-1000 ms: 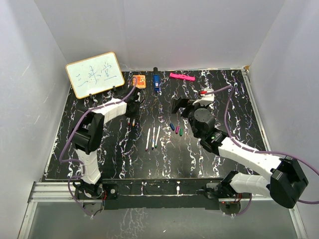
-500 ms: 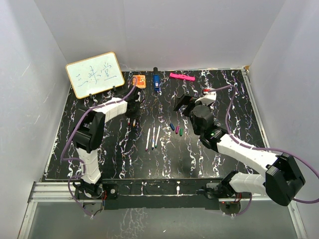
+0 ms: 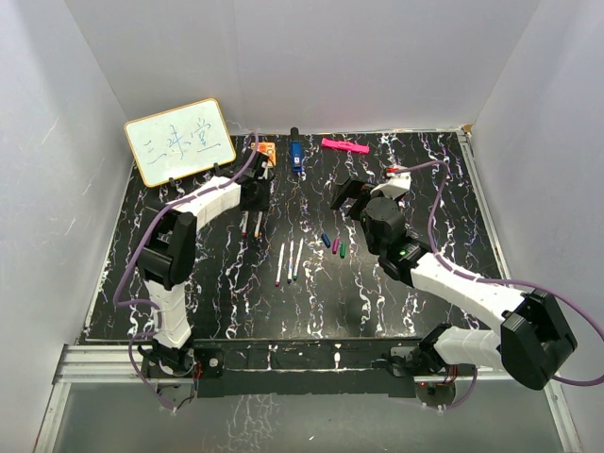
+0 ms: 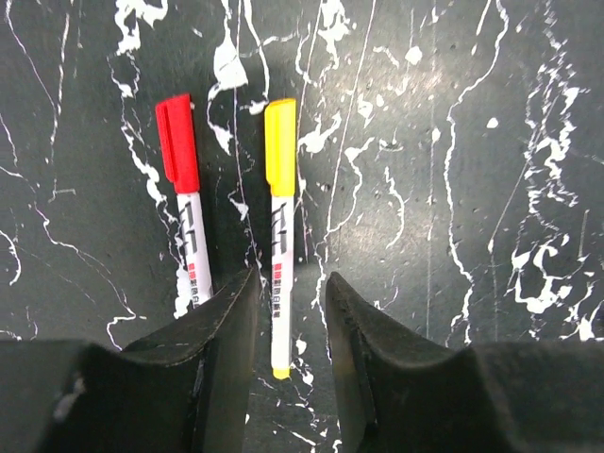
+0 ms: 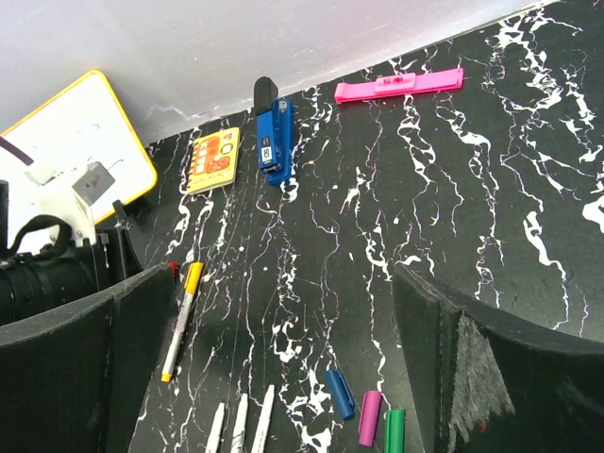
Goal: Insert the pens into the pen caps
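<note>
The left claw [image 4: 290, 281] stands a little open above the black marbled table [image 4: 453, 189]. Its two black fingers [image 4: 236, 321] are on either side of the white pen with yellow cap [image 4: 279, 236], not pressing it. The white pen with red cap [image 4: 181, 208] lies just beside, at 9 o'clock of the yellow one. The right claw [image 5: 274, 311] is spread wide and holds nothing. Three uncapped white pens [image 3: 289, 262] lie near the table's middle. The short blue cap [image 5: 339, 394], purple cap [image 5: 368, 417] and green cap [image 5: 394, 429] lie at their 3 o'clock.

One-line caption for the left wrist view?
Left gripper open astride the yellow-capped pen, with the red-capped pen lying parallel beside it on the black marbled table.
</note>
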Robot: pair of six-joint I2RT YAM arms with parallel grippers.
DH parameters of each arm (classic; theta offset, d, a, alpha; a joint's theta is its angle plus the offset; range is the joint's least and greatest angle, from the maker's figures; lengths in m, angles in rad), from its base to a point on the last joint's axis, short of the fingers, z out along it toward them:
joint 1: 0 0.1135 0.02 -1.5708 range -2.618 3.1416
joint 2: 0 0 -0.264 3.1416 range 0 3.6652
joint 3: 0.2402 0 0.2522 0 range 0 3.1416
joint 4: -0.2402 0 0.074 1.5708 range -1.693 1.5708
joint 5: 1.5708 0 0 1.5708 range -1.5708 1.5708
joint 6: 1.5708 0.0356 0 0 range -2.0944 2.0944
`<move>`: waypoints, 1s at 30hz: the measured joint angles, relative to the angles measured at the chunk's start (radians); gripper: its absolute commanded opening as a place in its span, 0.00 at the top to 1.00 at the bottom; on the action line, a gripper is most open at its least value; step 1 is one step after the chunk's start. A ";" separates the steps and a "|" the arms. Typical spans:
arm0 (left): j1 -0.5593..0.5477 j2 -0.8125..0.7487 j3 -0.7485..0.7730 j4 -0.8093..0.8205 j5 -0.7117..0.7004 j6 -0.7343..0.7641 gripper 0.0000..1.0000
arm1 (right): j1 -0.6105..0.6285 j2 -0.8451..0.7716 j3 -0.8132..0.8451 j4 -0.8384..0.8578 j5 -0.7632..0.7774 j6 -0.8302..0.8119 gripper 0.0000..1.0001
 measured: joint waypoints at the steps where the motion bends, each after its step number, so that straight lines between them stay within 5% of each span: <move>1: 0.000 0.000 0.010 0.000 0.000 0.000 0.65 | -0.001 0.000 0.000 0.000 0.000 0.000 0.02; 12: 0.000 -0.040 -0.033 0.007 0.025 -0.002 0.61 | -0.043 0.030 0.000 -0.003 -0.036 -0.002 0.11; 22: -0.039 -0.276 -0.233 -0.029 0.115 -0.029 0.59 | -0.074 0.077 0.000 -0.026 -0.062 -0.010 0.42; 30: -0.180 -0.332 -0.240 -0.100 0.159 -0.054 0.56 | -0.074 0.120 0.000 -0.042 -0.090 -0.002 0.43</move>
